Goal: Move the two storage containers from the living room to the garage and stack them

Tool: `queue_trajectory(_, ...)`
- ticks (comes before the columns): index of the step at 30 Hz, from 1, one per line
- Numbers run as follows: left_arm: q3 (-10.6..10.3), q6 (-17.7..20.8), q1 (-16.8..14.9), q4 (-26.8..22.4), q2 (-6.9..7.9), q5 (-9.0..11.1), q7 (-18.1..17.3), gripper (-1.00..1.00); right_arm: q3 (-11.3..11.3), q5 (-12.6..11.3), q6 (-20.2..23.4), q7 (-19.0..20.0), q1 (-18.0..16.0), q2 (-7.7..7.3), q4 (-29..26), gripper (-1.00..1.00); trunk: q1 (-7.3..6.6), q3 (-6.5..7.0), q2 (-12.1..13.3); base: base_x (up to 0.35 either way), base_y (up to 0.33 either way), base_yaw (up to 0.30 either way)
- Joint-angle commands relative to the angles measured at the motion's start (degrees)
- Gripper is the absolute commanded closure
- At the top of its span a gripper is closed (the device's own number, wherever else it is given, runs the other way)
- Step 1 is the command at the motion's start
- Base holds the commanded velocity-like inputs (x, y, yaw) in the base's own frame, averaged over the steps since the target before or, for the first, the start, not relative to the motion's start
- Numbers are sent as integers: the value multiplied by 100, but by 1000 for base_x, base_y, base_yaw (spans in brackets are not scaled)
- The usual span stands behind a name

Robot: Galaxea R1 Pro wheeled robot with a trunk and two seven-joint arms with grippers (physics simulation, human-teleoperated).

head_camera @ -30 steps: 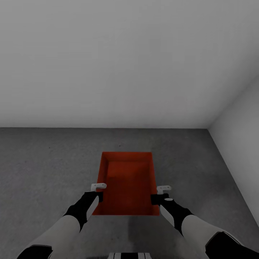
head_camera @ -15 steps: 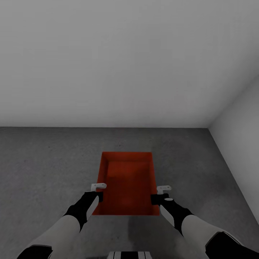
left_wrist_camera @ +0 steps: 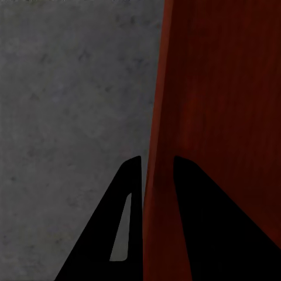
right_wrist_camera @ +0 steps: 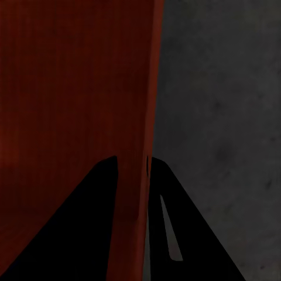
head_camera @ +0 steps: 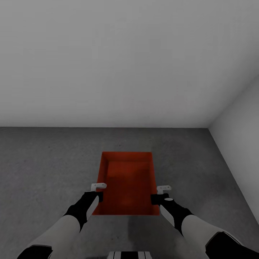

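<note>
1. One storage container (head_camera: 126, 181) is what I can make out for sure, orange-red and lidless, in the garage by the look of the dark grey concrete floor (head_camera: 46, 169) and the pale grey walls (head_camera: 118, 61). Inside there's a stepped edge that could be a second box nested or stacked in it, but honestly I can't tell.
2. Starting on the left: the left gripper (head_camera: 97, 191) is at the container's left long wall near the close corner. In the left wrist view (left_wrist_camera: 153, 170) the two dark fingers sit one on each side of the thin red wall (left_wrist_camera: 155, 117), clamped on it as far as I can see.
3. Middle: the container sits lengthwise away from the robot, level, not far from the room's right corner. It's hanging above the concrete, not resting on it.
4. Right side: the right gripper (head_camera: 162, 194) mirrors that on the right long wall, and the right wrist view (right_wrist_camera: 133, 167) shows its fingers pinching the red wall (right_wrist_camera: 149, 88) between them.
5. Progress guess: the carry to the garage looks done for this box. What's left is setting it down, letting go, and if the other one isn't already here, fetching it from the living room and stacking it on top.
</note>
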Motion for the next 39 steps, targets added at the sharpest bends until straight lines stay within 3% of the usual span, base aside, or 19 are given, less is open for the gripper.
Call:
queue_trajectory(1, -19, 3, -5, -30, 83, 85, 34, 100, 30, -161, 36, -34, 0, -84, 427, 100, -1, -3, -2, 0, 0, 0)
queue_trajectory(4, -19, 2, -5, -23, 75, 85, 35, 100, 30, -161, 36, -34, 0, -84, 427, 100, -1, -3, -2, 0, 0, 0)
queue_trajectory(32, -19, 2, -5, -21, 84, 91, 43, 100, 30, -161, 36, -34, 0, -84, 427, 100, 614, -506, -1125, 0, 0, 0)
queue_trajectory(39, -19, 8, -5, -28, 84, 85, 43, 100, 30, -161, 34, -34, 0, -84, 427, 100, 614, -506, -1125, 0, 0, 0)
